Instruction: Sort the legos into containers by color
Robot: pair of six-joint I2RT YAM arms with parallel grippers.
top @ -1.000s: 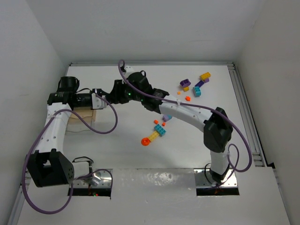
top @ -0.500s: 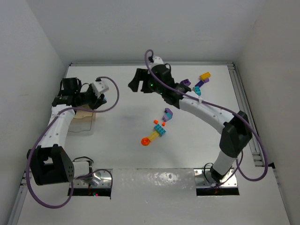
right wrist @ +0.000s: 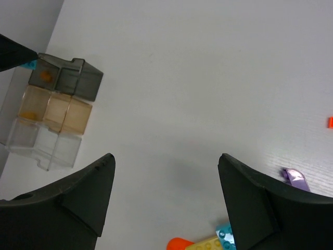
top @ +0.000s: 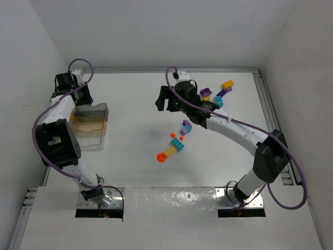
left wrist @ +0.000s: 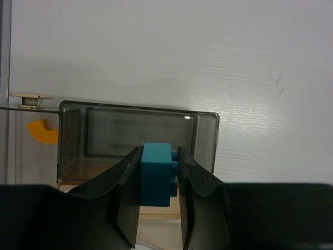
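A teal brick (left wrist: 156, 176) was clenched in the left gripper (left wrist: 158, 179), just above the tray's (left wrist: 205, 140) dark compartment. Well right of the tray, the right gripper (right wrist: 165, 174) was held spread (nothing in it). Farther right of the tray, loose legos (top: 178, 146) lay scattered.
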